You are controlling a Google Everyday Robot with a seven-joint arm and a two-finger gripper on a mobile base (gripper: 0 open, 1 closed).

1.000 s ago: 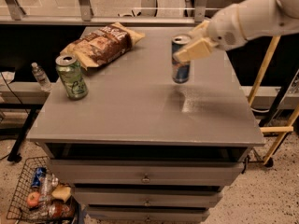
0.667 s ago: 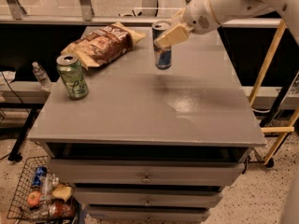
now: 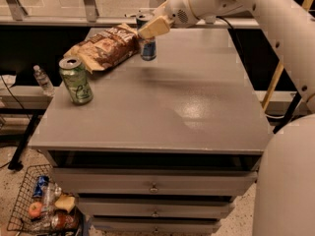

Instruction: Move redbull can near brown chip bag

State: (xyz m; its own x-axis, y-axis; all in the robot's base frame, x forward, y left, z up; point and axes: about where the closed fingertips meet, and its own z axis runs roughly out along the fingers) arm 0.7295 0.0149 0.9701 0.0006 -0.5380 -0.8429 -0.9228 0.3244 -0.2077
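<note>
While gripper (image 3: 150, 29) jaws clamp redbull can (image 3: 148, 50) beside brown chip bag (image 3: 106, 45), floor basket (image 3: 17, 203) holds jumbled small items (image 3: 51, 208).

The white arm (image 3: 256, 9) comes in from the right edge, rising from beside the pale rounded body (image 3: 288, 181) at the lower right and then sweeping up and leftward across the top. Its thick links narrow into a rounded wrist (image 3: 184, 9) over the far end of the desk (image 3: 197, 107). From the wrist the end effector (image 3: 146, 31) points down and to the left. One tan finger (image 3: 155, 27) shows in front, lying slantwise across the upper part of the slim can (image 3: 147, 49); the other is hidden behind it. The end effector is clamped around the slim can near its top, at the desk's far left part.
</note>
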